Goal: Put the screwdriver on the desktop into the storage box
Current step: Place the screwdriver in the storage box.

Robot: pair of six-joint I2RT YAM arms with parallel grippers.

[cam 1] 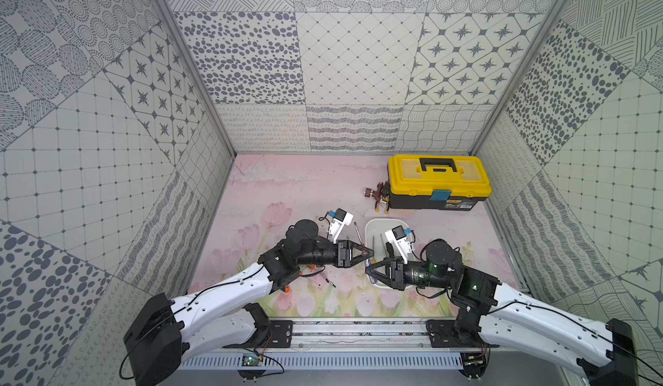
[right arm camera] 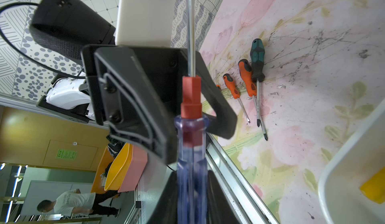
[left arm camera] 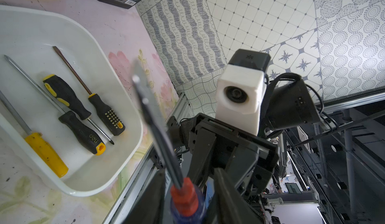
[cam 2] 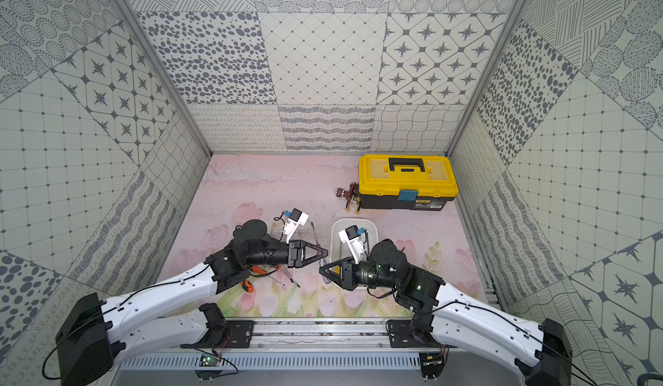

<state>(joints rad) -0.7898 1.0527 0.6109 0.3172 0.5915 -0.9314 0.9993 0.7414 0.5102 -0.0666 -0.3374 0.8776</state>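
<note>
Right end effector [right arm camera: 191, 183] pinching screwdriver [right arm camera: 191, 141] handle; left end effector [left arm camera: 188, 191] spread around its collar, beside storage box [left arm camera: 116, 77].

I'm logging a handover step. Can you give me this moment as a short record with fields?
Stage: apparent mid-air handover near the storage box
Carried item: blue-handled screwdriver, red collar, off the desktop
Right gripper: closed on the blue handle
Left gripper: fingers flank the red collar; grip unclear
In the box: four screwdrivers
On the desktop: at least three, a green-black screwdriver and two orange screwdrivers
Toolbox: yellow lid closed, at the back
</note>
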